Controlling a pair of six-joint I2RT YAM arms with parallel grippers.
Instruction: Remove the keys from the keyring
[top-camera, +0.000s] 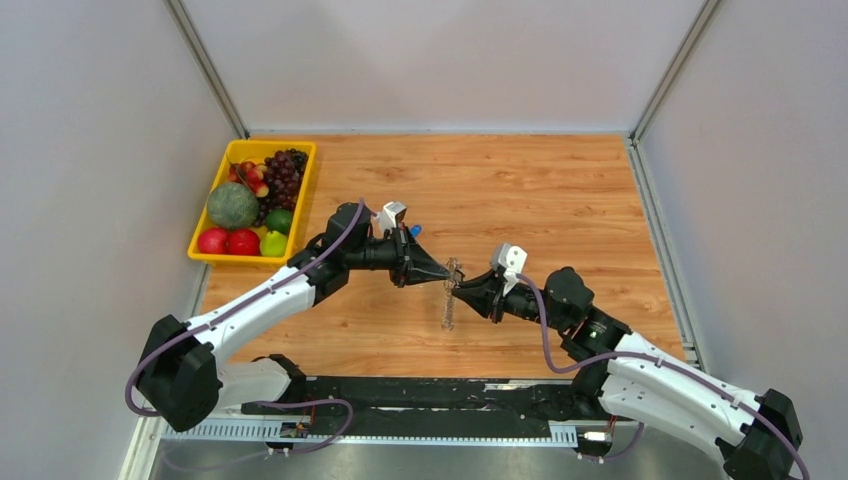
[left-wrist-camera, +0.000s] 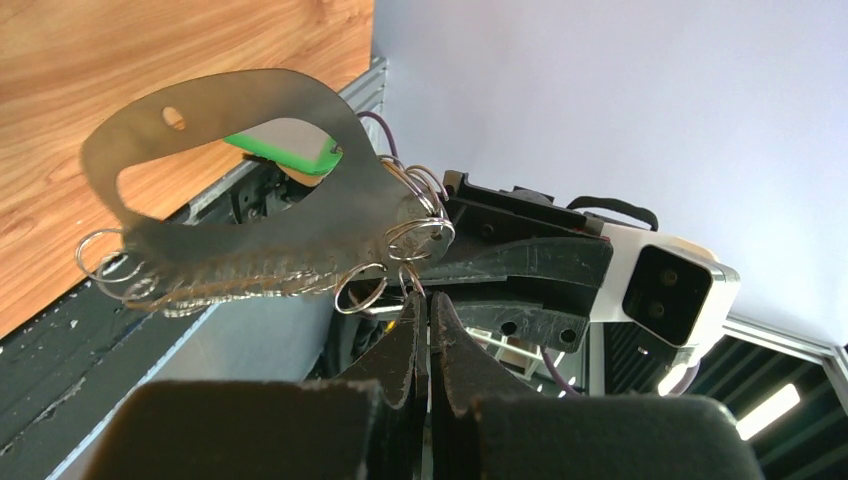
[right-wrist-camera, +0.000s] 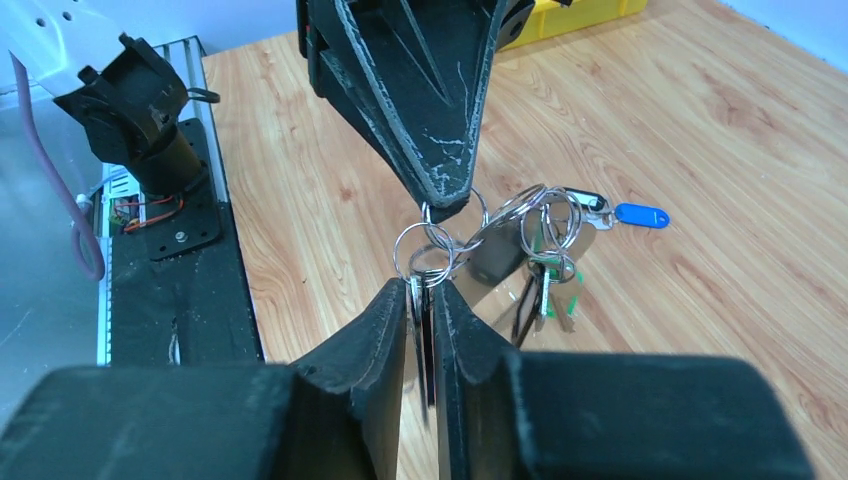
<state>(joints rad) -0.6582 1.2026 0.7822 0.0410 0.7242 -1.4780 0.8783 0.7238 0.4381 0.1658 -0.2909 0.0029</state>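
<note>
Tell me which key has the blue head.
The key lying on the table, left of the hanging keyring; no other key shows blue.

Robot test cell, lab-type. Evidence: wood-laminate tabletop (top-camera: 520, 190) enclosed by plain white panels (top-camera: 440, 60) in aluminium framing (top-camera: 207, 65); left arm (top-camera: 270, 290), right arm (top-camera: 660, 375) bolted to black base rail (top-camera: 430, 395), near edge; yellow tray (top-camera: 262, 146) of fruit (top-camera: 232, 205), far left.

Wooden table (top-camera: 520, 180) — yellow fruit tray (top-camera: 250, 150) at its far-left corner, blue-headed key (right-wrist-camera: 640, 214) lying mid-table
</note>
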